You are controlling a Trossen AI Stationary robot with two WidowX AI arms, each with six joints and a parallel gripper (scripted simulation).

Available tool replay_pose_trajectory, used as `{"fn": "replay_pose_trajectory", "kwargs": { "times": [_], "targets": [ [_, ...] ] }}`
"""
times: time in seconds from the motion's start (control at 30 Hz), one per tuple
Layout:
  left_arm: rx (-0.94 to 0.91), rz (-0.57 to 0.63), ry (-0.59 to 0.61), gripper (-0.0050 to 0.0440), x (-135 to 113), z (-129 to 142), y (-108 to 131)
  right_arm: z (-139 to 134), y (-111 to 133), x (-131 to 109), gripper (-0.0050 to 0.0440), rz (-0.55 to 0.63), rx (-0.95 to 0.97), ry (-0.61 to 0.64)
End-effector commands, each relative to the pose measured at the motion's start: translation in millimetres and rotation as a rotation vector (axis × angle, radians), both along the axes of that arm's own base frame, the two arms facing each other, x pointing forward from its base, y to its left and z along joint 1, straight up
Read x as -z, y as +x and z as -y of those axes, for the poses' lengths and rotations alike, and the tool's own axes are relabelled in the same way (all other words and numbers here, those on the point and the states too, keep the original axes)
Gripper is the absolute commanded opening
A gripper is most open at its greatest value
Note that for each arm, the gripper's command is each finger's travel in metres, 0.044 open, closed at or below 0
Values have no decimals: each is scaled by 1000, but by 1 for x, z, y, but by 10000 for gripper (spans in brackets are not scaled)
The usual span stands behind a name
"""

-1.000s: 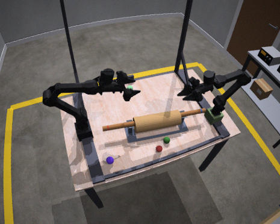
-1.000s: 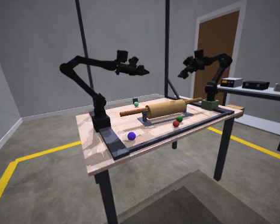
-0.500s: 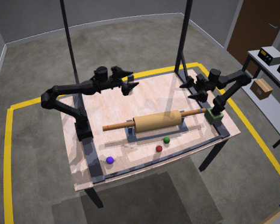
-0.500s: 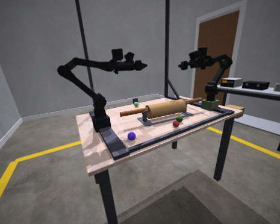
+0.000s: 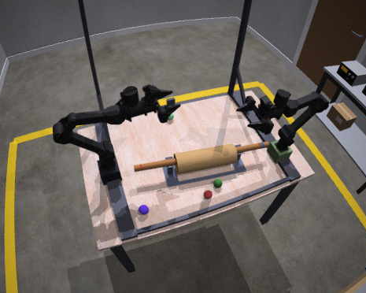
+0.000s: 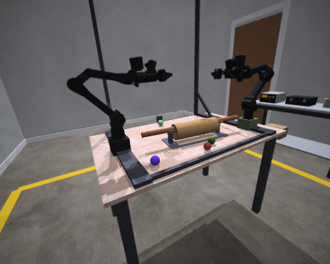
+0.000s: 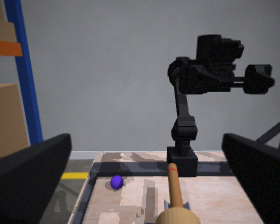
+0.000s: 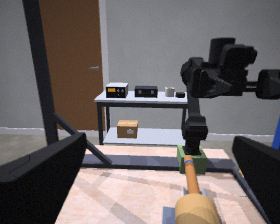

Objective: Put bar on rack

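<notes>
The wooden bar (image 5: 154,163) lies across the dark grey rack (image 5: 172,173) in the middle of the table, with the tan paper roll (image 5: 205,157) on it. The rack stands flat on the table; its cradles are mostly hidden by the roll. The bar also shows in the exterior view (image 6: 157,132), with the roll (image 6: 196,127) and the rack (image 6: 171,137). My left gripper (image 5: 250,116) (image 6: 216,74) is open and empty, high above the table near the bar's blue-banded end. My right gripper (image 5: 169,101) (image 6: 167,74) is open and empty, high above the table's back. Both are well clear of the bar.
A green ball (image 5: 217,183), a red ball (image 5: 208,194) and a purple ball (image 5: 143,209) lie in front of the rack. A small green ball (image 5: 171,116) lies at the back. The left arm stands on a green block (image 5: 279,153). Dark posts rise behind the table.
</notes>
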State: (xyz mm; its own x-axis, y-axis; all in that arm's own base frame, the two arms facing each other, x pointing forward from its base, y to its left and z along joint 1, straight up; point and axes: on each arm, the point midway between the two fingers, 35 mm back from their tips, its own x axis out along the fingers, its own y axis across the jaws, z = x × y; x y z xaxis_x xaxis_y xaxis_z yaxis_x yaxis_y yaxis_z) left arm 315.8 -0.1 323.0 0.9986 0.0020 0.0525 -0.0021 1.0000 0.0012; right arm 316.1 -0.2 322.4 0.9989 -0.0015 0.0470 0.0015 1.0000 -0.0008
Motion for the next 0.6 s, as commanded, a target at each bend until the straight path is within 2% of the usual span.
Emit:
{"fn": "replay_pose_trajectory", "kwargs": {
  "times": [0.0,0.57],
  "targets": [
    [-1,5,11,440,-3,-1,-1,0,-3,-10,440,27,-1,-2],
    [2,29,-7,440,-14,-1,-3,0,-3,-5,440,18,-2,2]
  ]
}}
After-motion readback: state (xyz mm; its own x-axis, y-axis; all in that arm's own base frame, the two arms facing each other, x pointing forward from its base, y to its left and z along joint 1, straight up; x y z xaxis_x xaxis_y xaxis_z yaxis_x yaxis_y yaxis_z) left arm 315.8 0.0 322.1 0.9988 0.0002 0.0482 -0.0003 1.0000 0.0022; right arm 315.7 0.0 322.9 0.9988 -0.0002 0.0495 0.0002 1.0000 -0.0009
